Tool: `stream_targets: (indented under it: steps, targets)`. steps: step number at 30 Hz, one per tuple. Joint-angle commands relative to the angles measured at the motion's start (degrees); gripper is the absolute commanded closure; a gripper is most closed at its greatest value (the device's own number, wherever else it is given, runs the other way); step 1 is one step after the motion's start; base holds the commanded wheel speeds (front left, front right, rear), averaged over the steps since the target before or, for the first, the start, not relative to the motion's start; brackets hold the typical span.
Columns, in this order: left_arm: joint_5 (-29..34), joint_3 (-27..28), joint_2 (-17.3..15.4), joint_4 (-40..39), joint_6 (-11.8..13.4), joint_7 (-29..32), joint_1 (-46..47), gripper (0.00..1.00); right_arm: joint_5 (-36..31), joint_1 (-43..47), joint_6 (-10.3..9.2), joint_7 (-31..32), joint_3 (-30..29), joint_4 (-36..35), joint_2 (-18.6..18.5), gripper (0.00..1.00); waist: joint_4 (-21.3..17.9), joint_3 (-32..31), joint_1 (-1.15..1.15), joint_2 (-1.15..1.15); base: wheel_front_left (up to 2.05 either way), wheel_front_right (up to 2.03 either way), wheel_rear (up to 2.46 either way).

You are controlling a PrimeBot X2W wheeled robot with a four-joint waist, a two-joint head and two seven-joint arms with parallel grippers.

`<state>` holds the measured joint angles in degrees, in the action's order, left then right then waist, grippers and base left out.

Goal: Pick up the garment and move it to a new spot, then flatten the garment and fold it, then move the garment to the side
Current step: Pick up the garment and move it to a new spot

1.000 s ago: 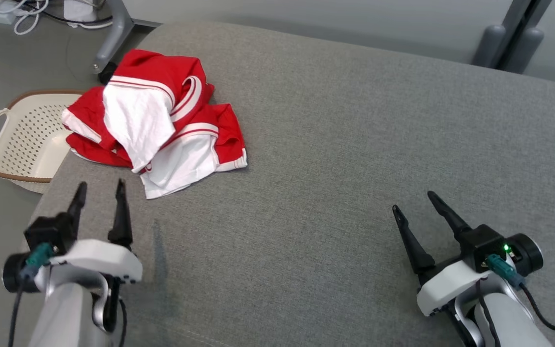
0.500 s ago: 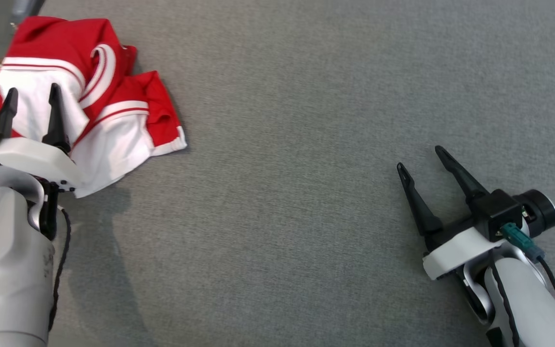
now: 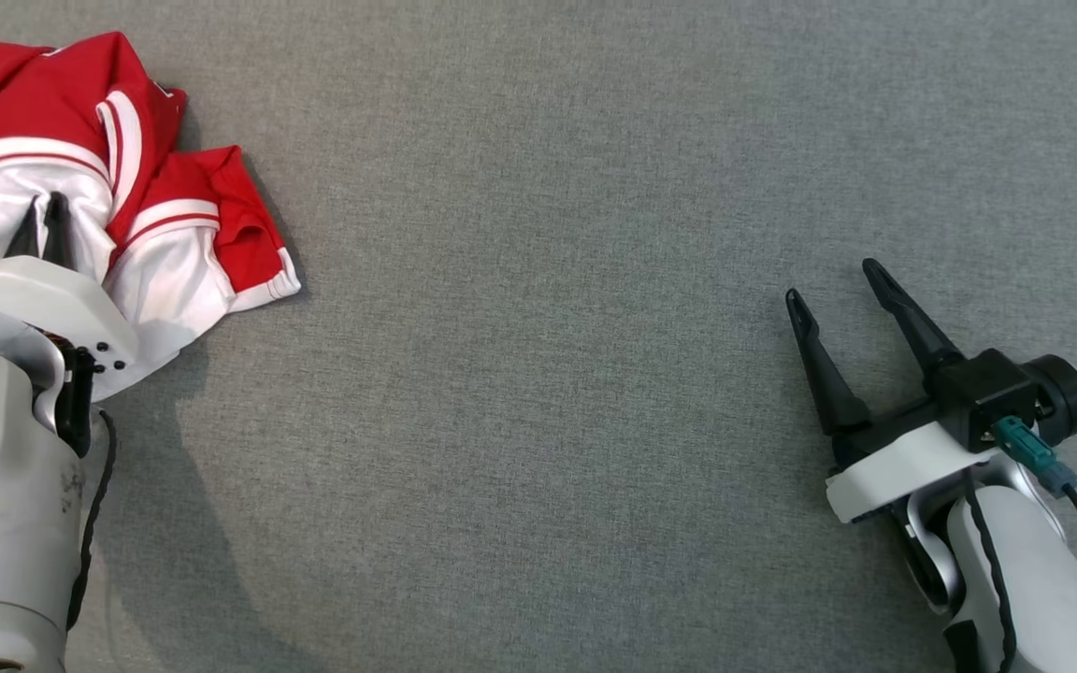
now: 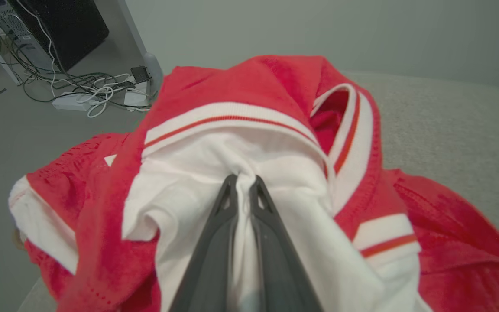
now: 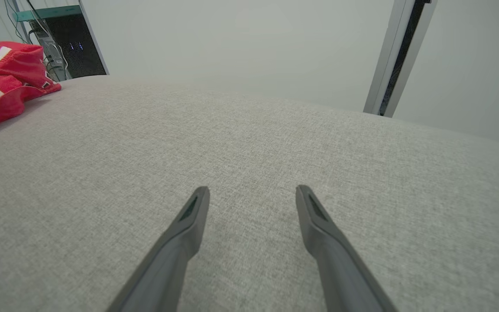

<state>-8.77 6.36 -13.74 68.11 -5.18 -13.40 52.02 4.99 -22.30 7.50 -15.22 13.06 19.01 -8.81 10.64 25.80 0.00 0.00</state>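
Right, count: one red-and-white garment (image 3: 118, 187), crumpled at the far-left corner of the grey cushion (image 3: 538, 374), and two grippers. Left gripper (image 4: 244, 177) is pressed together, pinching a white fold of the garment at that corner; right gripper (image 3: 831, 282) is spread wide over the cushion's right side. Beyond the cushion: pale wall, one computer tower (image 4: 46, 30), a cable tangle (image 4: 85, 91) on the floor.

left gripper (image 4: 244, 181): mine, fingers nearly together, pinching a white fold of the garment (image 4: 249, 86)
garment: red and white, crumpled heap, striped bands
bench (image 4: 448, 130): grey fabric, under and right of my grip
floor (image 4: 7, 130): cables (image 4: 100, 92), power strip (image 4: 69, 103), upper left
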Motion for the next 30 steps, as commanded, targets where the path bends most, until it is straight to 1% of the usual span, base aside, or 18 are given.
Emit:
stream_targets:
  steps: [1,4,7,12,15,20,21,22,25,27,30]
  targets:
    - [0.1,-0.3,-0.7,-0.6,0.4,-0.9,1.3,1.0,0.2,0.9,-0.01,0.1,-0.2,0.6,0.3,0.0,-0.3,-0.9,0.0,0.0,0.0,0.0,0.0]
    - [-0.2,-0.3,-0.7,-1.8,-0.1,-1.5,1.9,1.0,0.5,0.8,-0.01,0.1,-0.2,0.6,0.9,0.0,-0.7,-1.9,0.0,0.0,0.0,0.0,0.0]
    - [0.8,-1.7,-0.6,-4.5,-0.9,-1.8,2.8,1.0,1.1,1.0,-0.01,0.1,-0.8,0.8,1.7,0.0,-1.4,-3.7,0.0,0.0,0.0,0.0,0.0]
    - [2.2,-4.8,1.5,-10.7,-1.6,-1.8,3.8,1.0,1.9,1.9,-0.01,0.1,-1.5,1.2,3.3,0.0,-3.4,-6.5,0.0,0.0,0.0,0.0,0.0]
    - [1.9,-6.2,3.6,-13.9,-1.9,-1.9,2.9,1.0,2.7,2.6,-0.01,0.1,-1.5,1.4,4.3,0.0,-5.6,-8.3,0.0,0.0,0.0,0.0,0.0]
    - [1.3,-10.8,7.8,-16.7,-2.3,-1.9,0.1,1.0,3.1,4.0,-0.01,0.1,-1.8,1.7,5.2,0.0,-9.1,-10.5,0.0,0.0,0.0,0.0,0.0]
    - [0.7,-13.6,9.3,-17.6,-2.3,-1.9,-1.3,1.0,3.1,4.8,-0.01,0.1,-2.5,2.0,5.4,0.0,-10.4,-11.3,0.0,0.0,0.0,0.0,0.0]
    - [0.2,-15.5,9.9,-18.2,-2.4,-1.9,-2.0,1.0,3.0,5.2,-0.01,0.1,-2.7,2.2,5.4,0.0,-11.1,-11.7,0.0,0.0,0.0,0.0,0.0]
    - [-2.8,-23.0,10.6,-20.5,-2.3,-1.9,-4.3,1.0,2.8,5.7,-0.01,0.1,-3.0,2.5,5.7,0.0,-13.2,-12.3,0.0,0.0,0.0,0.0,0.0]
    - [-8.0,-30.3,10.7,-23.5,-2.3,-1.9,-6.5,1.0,3.0,6.2,-0.01,0.1,-3.1,2.9,5.7,0.0,-14.6,-12.7,0.0,0.0,0.0,0.0,0.0]
    - [-13.8,-38.9,10.7,-27.7,-2.3,-1.9,-8.3,1.0,3.2,6.6,-0.01,0.1,-3.1,3.2,5.7,0.0,-16.5,-13.6,0.0,0.0,0.0,0.0,0.0]
